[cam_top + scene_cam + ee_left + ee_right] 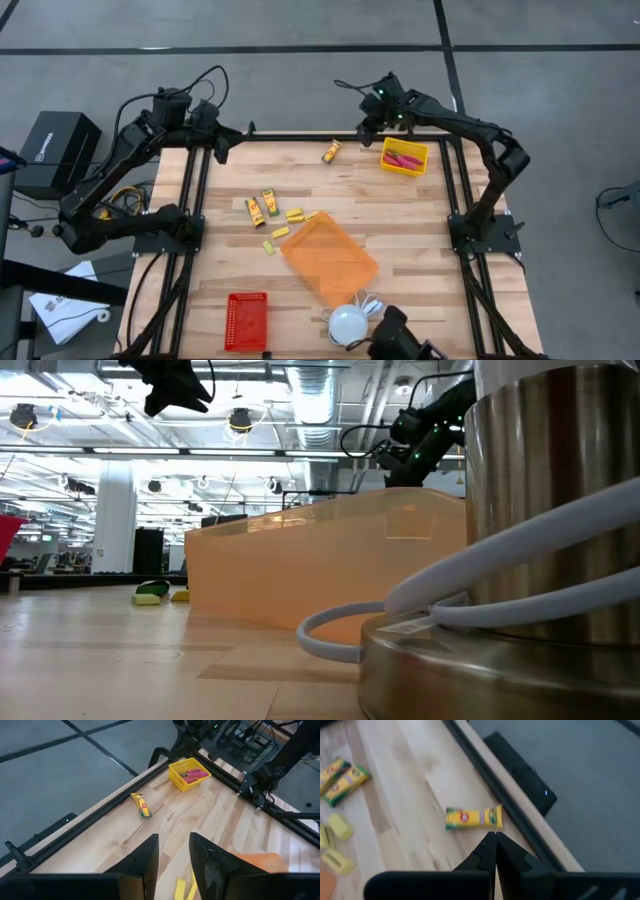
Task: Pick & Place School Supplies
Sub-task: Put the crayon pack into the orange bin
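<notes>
right gripper (495,836) clenched, empty, above table's 12 o'clock edge near packet (473,817). left gripper (173,851) parted, empty, at 10 o'clock corner.

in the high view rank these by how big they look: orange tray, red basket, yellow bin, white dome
1. orange tray
2. red basket
3. yellow bin and white dome: they look about alike, so I would not rank one over the other.

1. A grey concrete floor (300,25) crossed by dark seam lines fills the top of the high view.
2. A black box (55,150) sits at the left edge.
3. In the low view, white ceiling ducts (330,390) and round hanging lamps (240,420) span the top.
</notes>
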